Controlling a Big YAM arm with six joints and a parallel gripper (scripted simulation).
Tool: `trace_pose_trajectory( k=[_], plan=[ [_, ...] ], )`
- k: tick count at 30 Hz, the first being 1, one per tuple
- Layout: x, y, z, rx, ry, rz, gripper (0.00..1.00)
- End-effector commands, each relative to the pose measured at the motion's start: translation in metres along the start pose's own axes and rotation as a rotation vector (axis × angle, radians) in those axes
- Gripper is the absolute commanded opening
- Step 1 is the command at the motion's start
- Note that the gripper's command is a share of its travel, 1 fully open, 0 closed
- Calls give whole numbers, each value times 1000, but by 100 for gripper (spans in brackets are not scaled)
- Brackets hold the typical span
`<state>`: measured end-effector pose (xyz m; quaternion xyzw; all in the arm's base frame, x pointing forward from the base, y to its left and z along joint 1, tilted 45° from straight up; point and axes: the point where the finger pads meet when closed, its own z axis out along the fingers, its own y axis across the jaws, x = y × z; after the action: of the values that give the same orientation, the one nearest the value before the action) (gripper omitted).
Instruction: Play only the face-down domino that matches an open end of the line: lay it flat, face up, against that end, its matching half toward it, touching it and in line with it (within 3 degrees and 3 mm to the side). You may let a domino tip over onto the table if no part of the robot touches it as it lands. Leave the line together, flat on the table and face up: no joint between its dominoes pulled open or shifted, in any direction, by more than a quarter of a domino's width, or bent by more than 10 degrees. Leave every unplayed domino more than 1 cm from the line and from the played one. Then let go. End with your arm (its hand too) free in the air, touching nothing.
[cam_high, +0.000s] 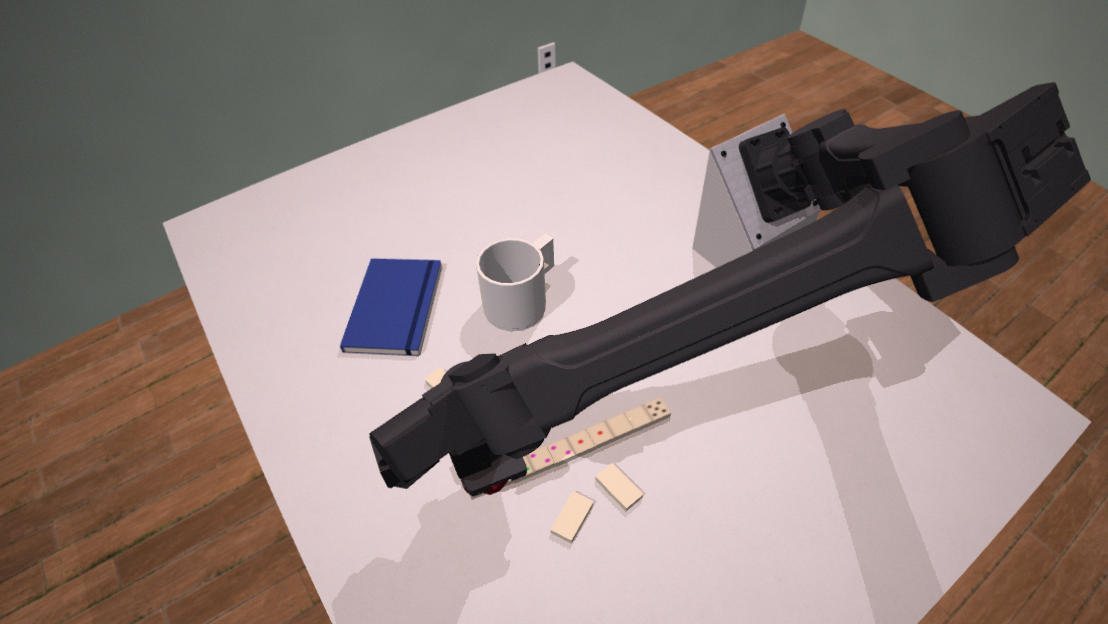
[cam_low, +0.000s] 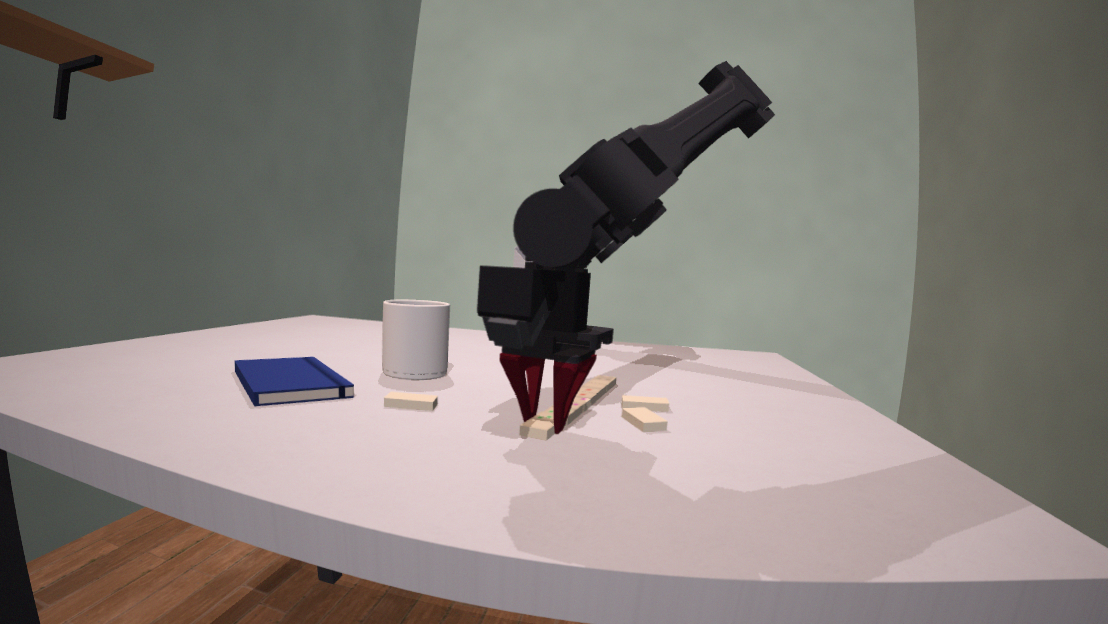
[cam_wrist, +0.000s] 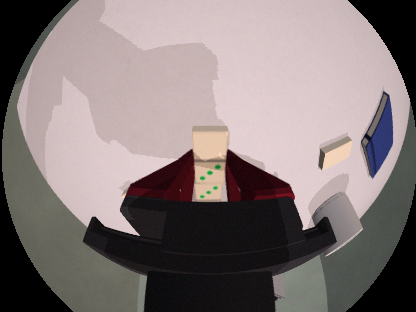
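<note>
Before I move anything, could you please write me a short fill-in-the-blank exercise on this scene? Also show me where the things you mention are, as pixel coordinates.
1. The closed notebook (cam_high: 391, 306) (cam_low: 290, 378) (cam_wrist: 381, 137) has a ____ cover.
2. The pips on the line's domino halves between the gripper's fingers (cam_low: 571, 393) are ____.
3. The domino half at the line's far end from the gripper (cam_high: 493, 482) (cam_low: 544, 428) (cam_wrist: 210, 172) shows ____ pips.

Missing words: blue; green; five.

Brightly lit tabletop (cam_high: 635, 542) (cam_low: 348, 480) (cam_wrist: 280, 75); crisp-edged shadows; wrist view bowed, black-cornered.
</note>
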<state>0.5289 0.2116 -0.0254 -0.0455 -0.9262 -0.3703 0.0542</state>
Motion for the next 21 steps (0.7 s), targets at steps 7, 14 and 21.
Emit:
trace_pose_trajectory(
  k=[7, 14, 21],
  plan=[
    [-5, 20, -4, 1, -9, -28, 22],
    [-4, 11, -5, 1, -8, -16, 22],
    [-5, 21, -5, 3, -8, -31, 22]
  ],
)
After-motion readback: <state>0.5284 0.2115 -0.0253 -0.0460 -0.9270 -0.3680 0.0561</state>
